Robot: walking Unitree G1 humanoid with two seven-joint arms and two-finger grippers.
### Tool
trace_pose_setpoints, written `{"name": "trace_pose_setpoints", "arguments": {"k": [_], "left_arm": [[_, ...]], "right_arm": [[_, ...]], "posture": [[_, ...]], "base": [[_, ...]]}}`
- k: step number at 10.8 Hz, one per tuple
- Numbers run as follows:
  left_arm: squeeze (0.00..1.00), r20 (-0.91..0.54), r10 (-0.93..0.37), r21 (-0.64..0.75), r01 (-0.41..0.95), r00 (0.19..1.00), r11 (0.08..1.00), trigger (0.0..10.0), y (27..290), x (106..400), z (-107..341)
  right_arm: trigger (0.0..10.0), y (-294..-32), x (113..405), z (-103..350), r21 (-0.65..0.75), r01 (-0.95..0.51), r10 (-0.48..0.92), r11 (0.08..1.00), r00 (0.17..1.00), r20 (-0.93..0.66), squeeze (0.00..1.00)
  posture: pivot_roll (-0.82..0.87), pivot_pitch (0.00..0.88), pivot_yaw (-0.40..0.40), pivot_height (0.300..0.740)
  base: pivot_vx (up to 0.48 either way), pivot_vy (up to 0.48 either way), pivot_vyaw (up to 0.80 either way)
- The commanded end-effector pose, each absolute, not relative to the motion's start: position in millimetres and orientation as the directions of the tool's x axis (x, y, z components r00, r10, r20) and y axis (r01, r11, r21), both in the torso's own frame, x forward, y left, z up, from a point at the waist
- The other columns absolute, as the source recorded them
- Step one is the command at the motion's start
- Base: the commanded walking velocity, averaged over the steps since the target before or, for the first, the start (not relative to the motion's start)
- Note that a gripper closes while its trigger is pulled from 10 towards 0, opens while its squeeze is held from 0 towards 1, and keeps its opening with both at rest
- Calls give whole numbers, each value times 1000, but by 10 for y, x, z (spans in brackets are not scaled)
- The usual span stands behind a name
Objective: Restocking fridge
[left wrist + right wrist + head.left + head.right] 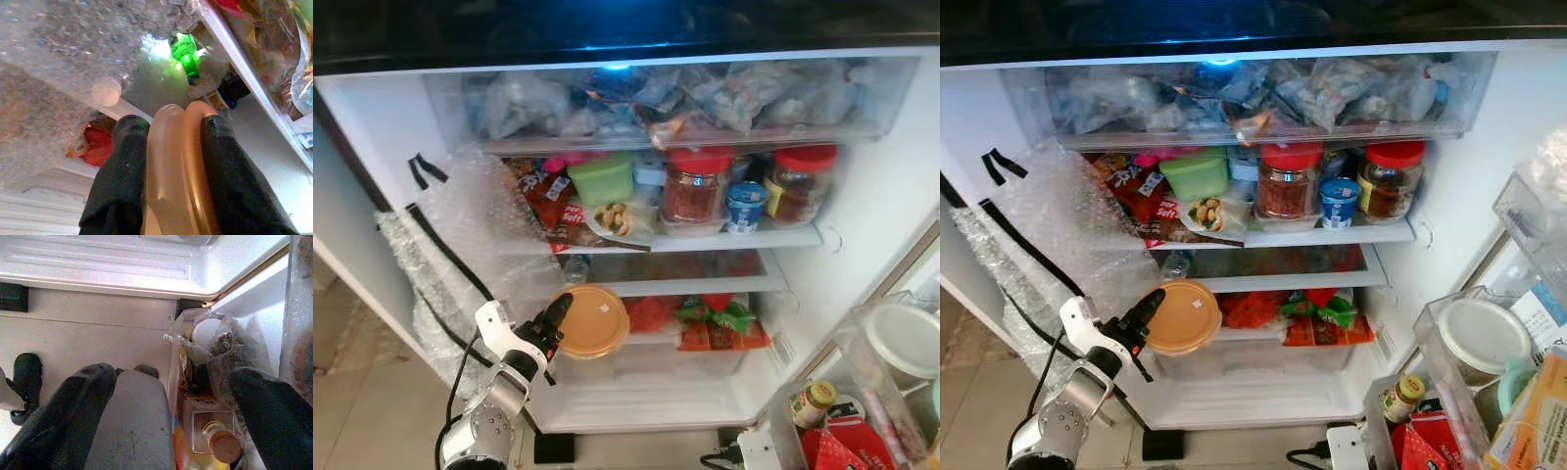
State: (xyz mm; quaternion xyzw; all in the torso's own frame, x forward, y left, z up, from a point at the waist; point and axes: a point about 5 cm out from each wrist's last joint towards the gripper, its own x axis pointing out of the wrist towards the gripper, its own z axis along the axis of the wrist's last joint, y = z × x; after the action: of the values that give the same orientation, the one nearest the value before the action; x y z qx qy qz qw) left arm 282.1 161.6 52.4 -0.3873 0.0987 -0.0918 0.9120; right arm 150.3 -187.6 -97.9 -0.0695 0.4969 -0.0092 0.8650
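The orange tub (591,320) is the thing going in right now. It's a round, lidded plastic container held in the air in front of the lower fridge shelf (705,286), just above the drawer (656,362) at the bottom. The left pincer (551,326) is clenched on its rim, and in the left wrist view you can see both black fingers (122,181) squeezing the tub and its lid edge-on between them.

So the step looks like sliding it in and letting go. My take on doing it well:

- Push it further back before opening up — it looks like it's perched near the front edge, so releasing now could tip it out.
- Keep it level; the grip is only on one edge, so the weight hangs off the far side.
- Mind the bubble wrap (460,255) lining the left wall, it's right beside the wrist and could snag.
- The red and green packets (720,323) sit just to the right of the tub, so there's not much sideways room.

Up above, the red-lidded jars (695,186) and the green box (602,178) are well clear.

The right pincer (171,396) is spread open, hanging idle down by the door bin (1469,392) where a corked bottle (215,435) sits.
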Motion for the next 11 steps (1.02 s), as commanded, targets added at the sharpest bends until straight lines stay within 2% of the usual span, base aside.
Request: {"name": "trace_pose_setpoints", "arguments": {"k": [1, 8, 11], "left_arm": [[0, -101, -260, -724, 108, 960, 681, 10000, 1606, 2823, 537], [0, -105, -266, -717, 112, 958, 688, 10000, 1598, 2819, 532], [0, -113, -279, -714, 117, 954, 690, 10000, 1577, 2812, 519]], "right_arm": [[10000, -1875, 1485, -988, -128, -58, -82, 990, 496, -864, 0], [10000, -1835, 1445, -1007, -123, -65, -76, 990, 491, -868, 0], [10000, -1855, 1450, -1003, -124, -65, -77, 990, 490, -869, 0]], "posture": [[28, 40, 47, 670], [31, 40, 48, 670], [33, 41, 47, 670]], "base": [[364, 0, 0], [380, 0, 0], [86, 0, 0]]}}
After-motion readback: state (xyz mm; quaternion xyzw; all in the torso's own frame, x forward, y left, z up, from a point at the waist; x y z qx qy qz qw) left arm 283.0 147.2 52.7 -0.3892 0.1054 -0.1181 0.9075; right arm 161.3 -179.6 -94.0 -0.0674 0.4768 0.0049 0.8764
